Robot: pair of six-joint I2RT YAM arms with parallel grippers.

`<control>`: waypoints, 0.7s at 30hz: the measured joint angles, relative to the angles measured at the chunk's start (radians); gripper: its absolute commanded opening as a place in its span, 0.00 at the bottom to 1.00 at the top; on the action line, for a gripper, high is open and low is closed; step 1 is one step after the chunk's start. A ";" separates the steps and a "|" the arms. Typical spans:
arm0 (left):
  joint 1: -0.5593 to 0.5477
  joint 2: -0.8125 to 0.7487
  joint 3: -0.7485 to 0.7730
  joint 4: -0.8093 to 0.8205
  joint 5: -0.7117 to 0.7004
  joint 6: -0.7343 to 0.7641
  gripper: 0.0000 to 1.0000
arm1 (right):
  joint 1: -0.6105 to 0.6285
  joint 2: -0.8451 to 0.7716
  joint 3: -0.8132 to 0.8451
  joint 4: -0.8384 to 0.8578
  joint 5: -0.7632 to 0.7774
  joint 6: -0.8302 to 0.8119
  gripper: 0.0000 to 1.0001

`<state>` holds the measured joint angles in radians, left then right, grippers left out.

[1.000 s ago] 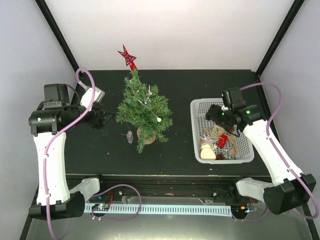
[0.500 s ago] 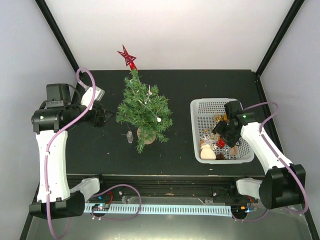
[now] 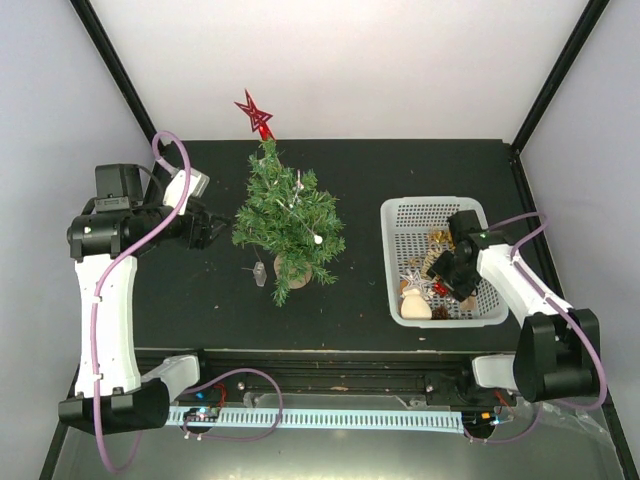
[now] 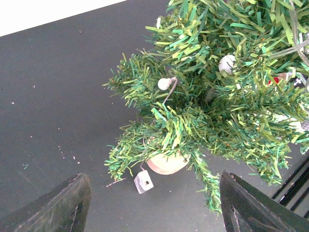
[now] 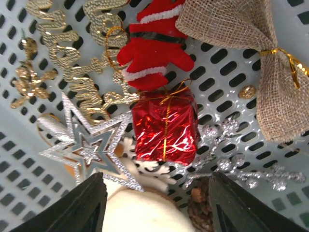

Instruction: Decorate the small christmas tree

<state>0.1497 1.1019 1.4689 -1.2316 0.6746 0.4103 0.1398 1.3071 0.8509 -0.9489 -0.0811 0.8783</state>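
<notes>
The small christmas tree (image 3: 288,215) stands upright at mid-table with a red star (image 3: 254,110) on top, white beads and a light string in its branches. My left gripper (image 3: 205,230) hovers open just left of it. The left wrist view shows the tree (image 4: 217,92) and its tan base (image 4: 166,163) ahead of the open left gripper (image 4: 154,212), which holds nothing. My right gripper (image 3: 450,272) is down inside the white basket (image 3: 400,215). In the right wrist view it (image 5: 154,208) stands open over a red foil gift box (image 5: 165,124), gripping nothing.
A small white box (image 4: 143,181) on a wire lies beside the tree base. The basket holds a silver star (image 5: 89,145), red Santa suit (image 5: 152,48), burlap bow (image 5: 260,58), gold lettering (image 5: 72,53), silver sprig (image 5: 241,164), pine cone (image 5: 200,212) and a cream ornament (image 5: 145,212).
My right arm has dropped from the basket's far end toward its near end, lowering over the ornaments, and its jaws have narrowed a little. The left arm has barely shifted.
</notes>
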 measured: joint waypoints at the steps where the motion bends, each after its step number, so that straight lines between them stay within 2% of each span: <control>1: 0.001 0.000 -0.003 0.002 0.003 0.000 0.74 | -0.002 0.005 -0.008 0.010 0.000 0.000 0.56; 11: 0.008 0.011 -0.022 0.024 0.022 -0.006 0.74 | -0.023 0.043 -0.040 0.057 0.000 -0.009 0.54; 21: 0.011 0.011 -0.040 0.029 0.037 -0.011 0.74 | -0.025 0.051 -0.040 0.074 0.019 -0.039 0.36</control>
<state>0.1604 1.1133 1.4292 -1.2026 0.7113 0.3996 0.1150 1.3579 0.8108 -0.8749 -0.0620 0.8391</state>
